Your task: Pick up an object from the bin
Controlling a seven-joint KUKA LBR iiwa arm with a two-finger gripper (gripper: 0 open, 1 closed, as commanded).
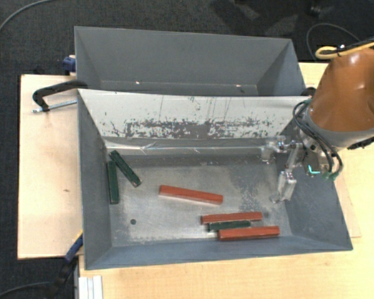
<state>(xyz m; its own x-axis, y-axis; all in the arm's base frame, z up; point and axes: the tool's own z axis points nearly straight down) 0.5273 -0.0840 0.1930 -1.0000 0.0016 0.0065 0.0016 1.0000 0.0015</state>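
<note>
Grey bin [95, 198], three red bars [191, 195], three green bars [113, 182]

The robot's rounded orange wrist cover [349, 92], at three o'clock, is cut off by the edge. At five o'clock, a short dark-green bar [229, 225] lies partly hidden against a long red-brown bar [249, 232]. A tiny dark speck [133, 222] at seven o'clock is too small to identify.

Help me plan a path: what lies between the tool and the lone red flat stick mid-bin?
Only bare, scuffed grey metal bin floor, from tool to lone red flat stick, in the camera view.
</note>
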